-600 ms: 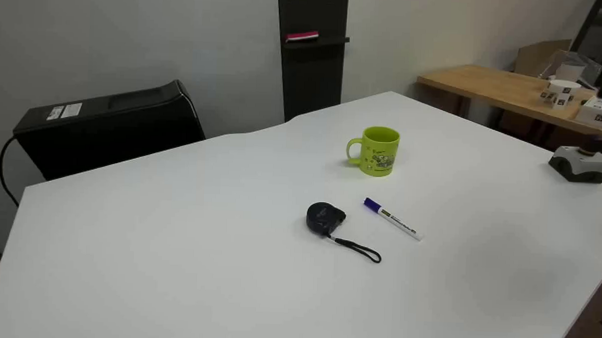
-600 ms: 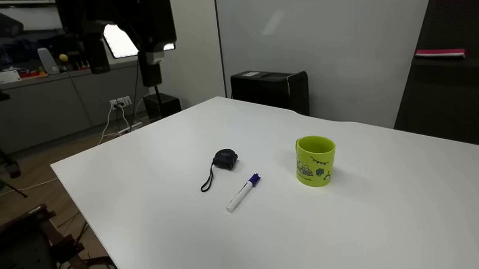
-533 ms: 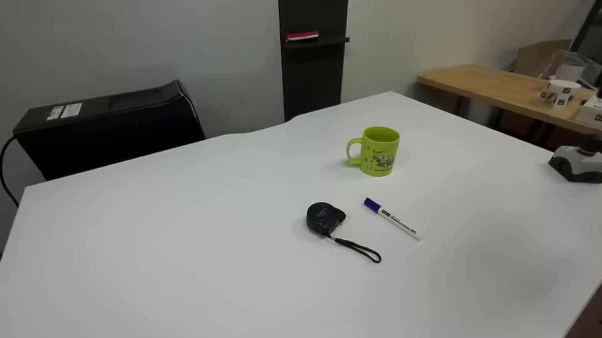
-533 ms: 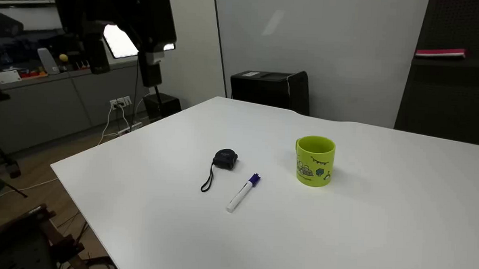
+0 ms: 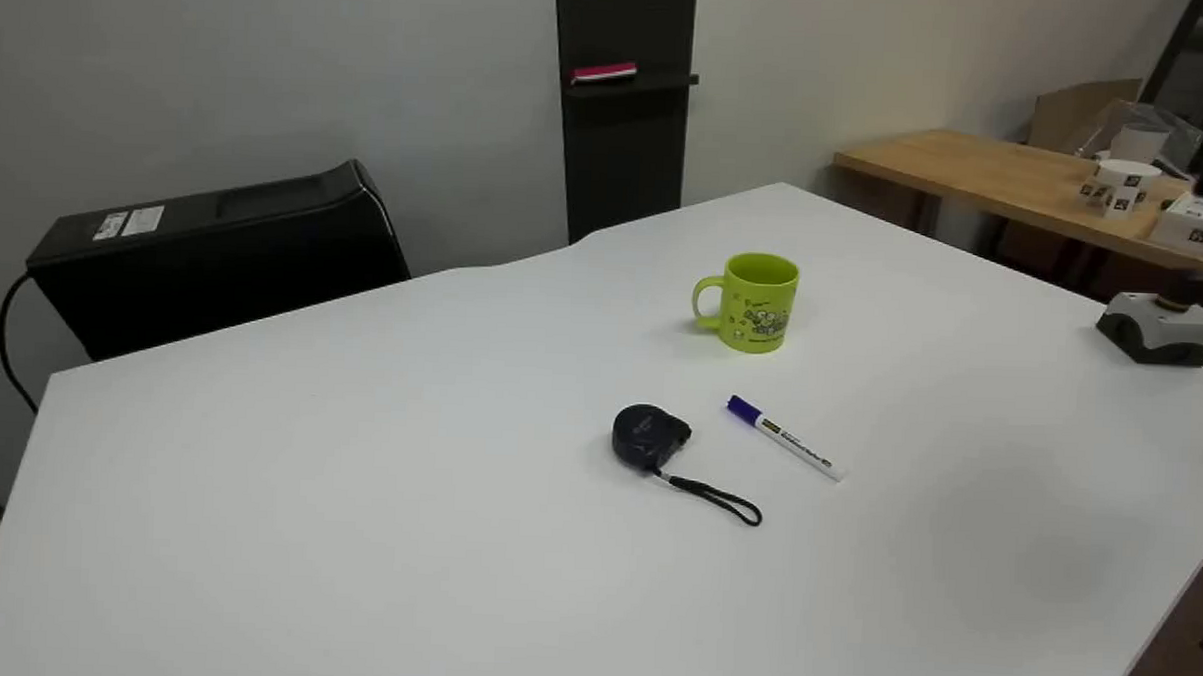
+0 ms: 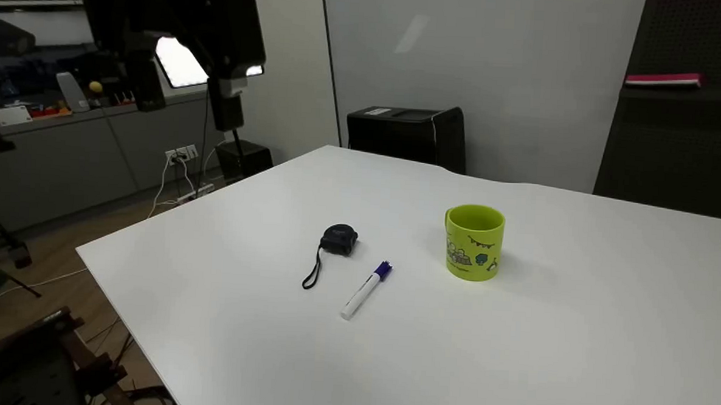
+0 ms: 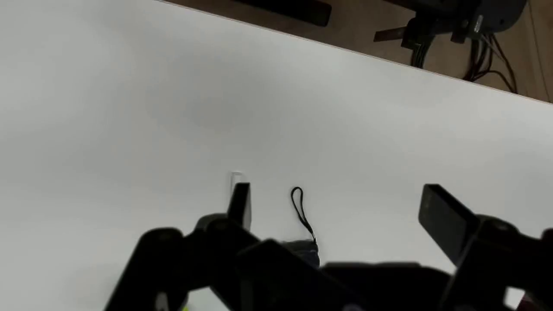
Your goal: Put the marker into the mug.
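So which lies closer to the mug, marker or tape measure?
The white marker: its blue cap lies nearer the mug than the black tape measure does.

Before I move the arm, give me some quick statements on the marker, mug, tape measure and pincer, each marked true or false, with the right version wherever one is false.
1. The marker lies on the white table. True.
2. The tape measure touches the marker. False: a gap shows between them in both exterior views.
3. The blue cap is at the marker's end nearer the mug. True.
4. The mug is tipped over on its side. False: it stands upright.
5. The pincer is open, holding nothing. True.
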Robot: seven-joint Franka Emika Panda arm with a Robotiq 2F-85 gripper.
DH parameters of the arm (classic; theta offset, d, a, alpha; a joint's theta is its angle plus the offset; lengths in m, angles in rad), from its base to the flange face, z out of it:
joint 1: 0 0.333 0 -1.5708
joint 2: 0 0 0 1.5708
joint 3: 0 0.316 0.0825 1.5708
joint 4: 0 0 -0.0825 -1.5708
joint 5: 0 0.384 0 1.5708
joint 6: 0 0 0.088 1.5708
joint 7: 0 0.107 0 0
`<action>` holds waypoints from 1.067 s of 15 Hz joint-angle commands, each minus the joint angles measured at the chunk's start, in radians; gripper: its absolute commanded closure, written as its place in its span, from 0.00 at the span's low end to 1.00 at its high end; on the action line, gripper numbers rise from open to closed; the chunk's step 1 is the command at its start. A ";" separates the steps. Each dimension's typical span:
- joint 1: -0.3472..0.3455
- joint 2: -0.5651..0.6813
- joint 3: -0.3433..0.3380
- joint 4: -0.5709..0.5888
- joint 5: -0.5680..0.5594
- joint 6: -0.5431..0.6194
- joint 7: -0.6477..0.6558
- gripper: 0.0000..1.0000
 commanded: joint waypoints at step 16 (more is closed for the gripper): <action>-0.023 0.358 -0.021 0.009 0.081 0.368 -0.022 0.00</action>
